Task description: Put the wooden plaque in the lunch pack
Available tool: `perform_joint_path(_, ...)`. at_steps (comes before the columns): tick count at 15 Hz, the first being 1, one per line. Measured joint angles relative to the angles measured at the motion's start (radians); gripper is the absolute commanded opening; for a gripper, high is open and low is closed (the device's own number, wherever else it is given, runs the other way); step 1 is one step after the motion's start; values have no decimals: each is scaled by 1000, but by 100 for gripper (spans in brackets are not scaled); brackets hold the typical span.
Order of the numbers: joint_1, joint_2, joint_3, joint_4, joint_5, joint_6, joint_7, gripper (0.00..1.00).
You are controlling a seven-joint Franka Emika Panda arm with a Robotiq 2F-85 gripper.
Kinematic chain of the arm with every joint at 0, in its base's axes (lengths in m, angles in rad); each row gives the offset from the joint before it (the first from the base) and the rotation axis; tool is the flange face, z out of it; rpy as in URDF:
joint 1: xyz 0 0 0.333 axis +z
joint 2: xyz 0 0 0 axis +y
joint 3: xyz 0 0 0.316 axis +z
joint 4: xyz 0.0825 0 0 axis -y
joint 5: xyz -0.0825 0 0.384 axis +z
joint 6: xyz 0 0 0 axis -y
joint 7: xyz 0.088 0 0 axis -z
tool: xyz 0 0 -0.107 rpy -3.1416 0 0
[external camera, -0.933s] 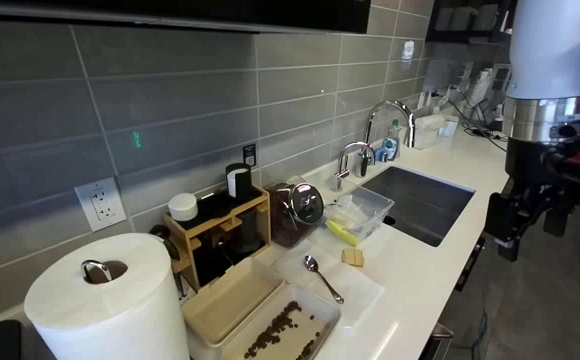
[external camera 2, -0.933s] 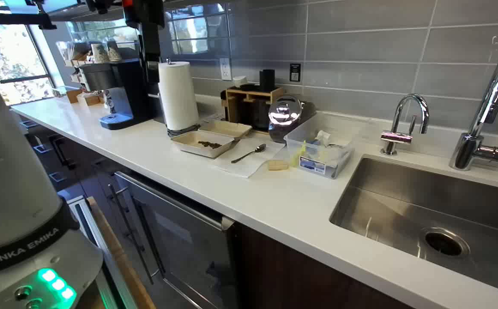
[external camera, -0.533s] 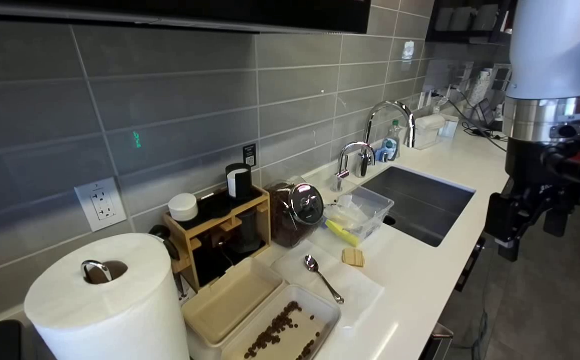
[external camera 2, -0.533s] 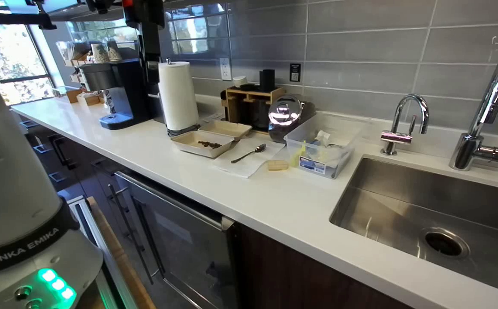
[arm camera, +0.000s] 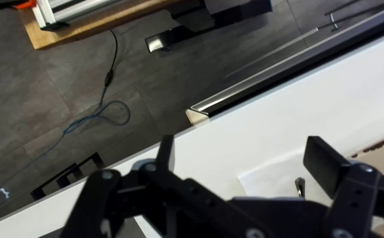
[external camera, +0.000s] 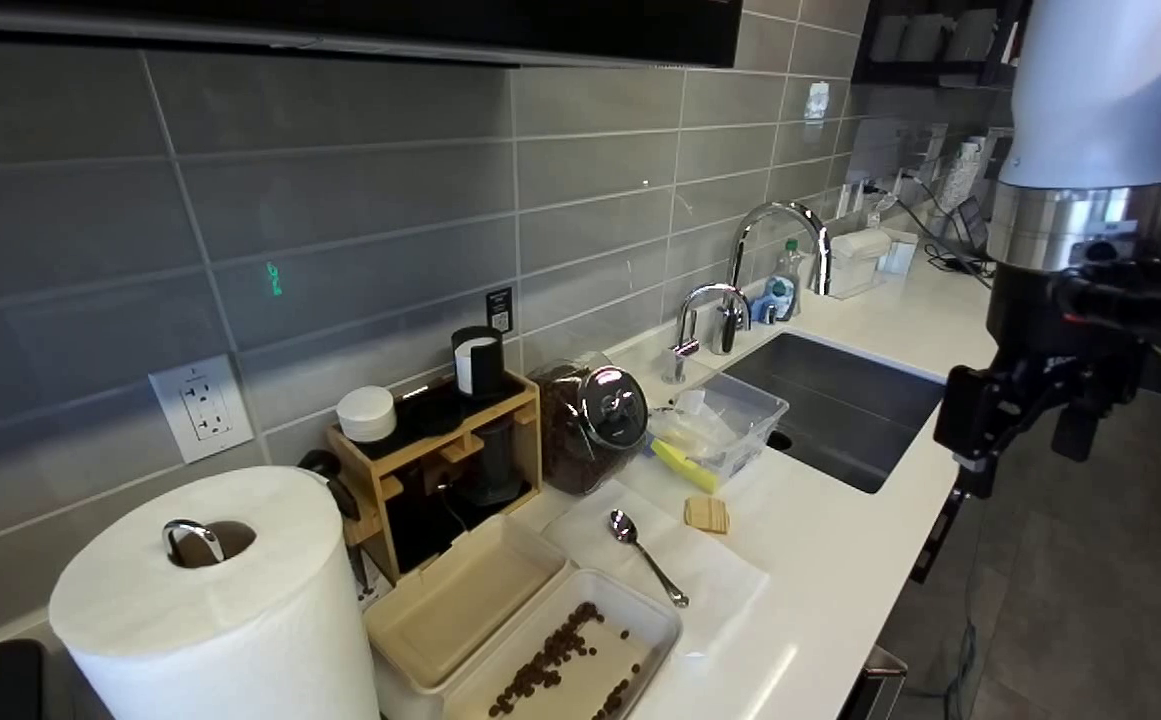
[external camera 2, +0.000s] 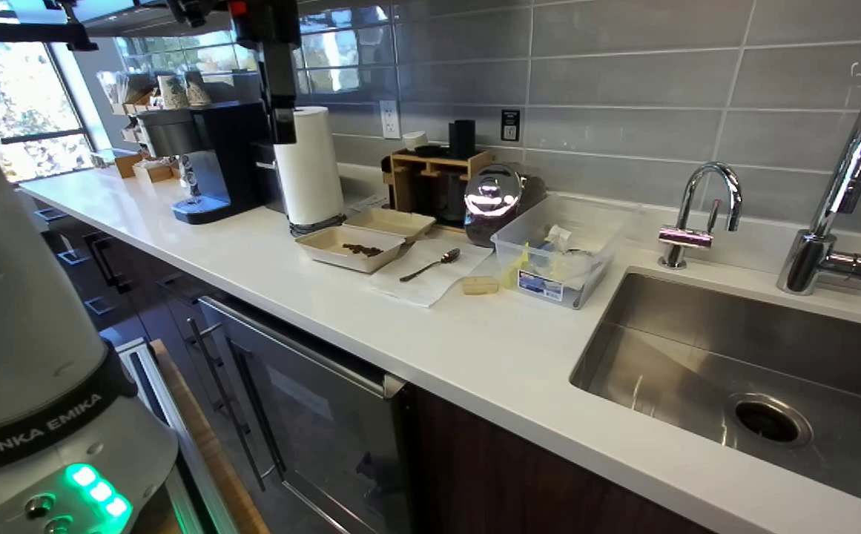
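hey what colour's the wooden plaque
The wooden plaque is pale tan with darker lines, clearest in an exterior view.

Grey tiled wall [external camera 2: 623,81], white counter [external camera 2: 460,341], dark floor [arm camera: 165,86], 1 bright window [external camera 2: 18,89].

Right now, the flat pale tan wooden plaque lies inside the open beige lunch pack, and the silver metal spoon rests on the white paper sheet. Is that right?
Not quite: the wooden plaque is outside the lunch pack. Both exterior views show it on the white counter, between the white paper sheet and the clear rectangular plastic bin. The silver spoon does rest on that sheet.
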Motion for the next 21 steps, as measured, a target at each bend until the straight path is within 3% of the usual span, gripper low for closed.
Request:
perform_joint_path(7,-56,246,-47,5,7,417,60,100)
perform_joint_path(11,-61,447,-45,52,-51,574,105,100)
perform_joint_path(16,-67,678,-80,190,-231,608,229,100)
perform_joint_path(21,-6,866,-145,327,-249,608,305,100)
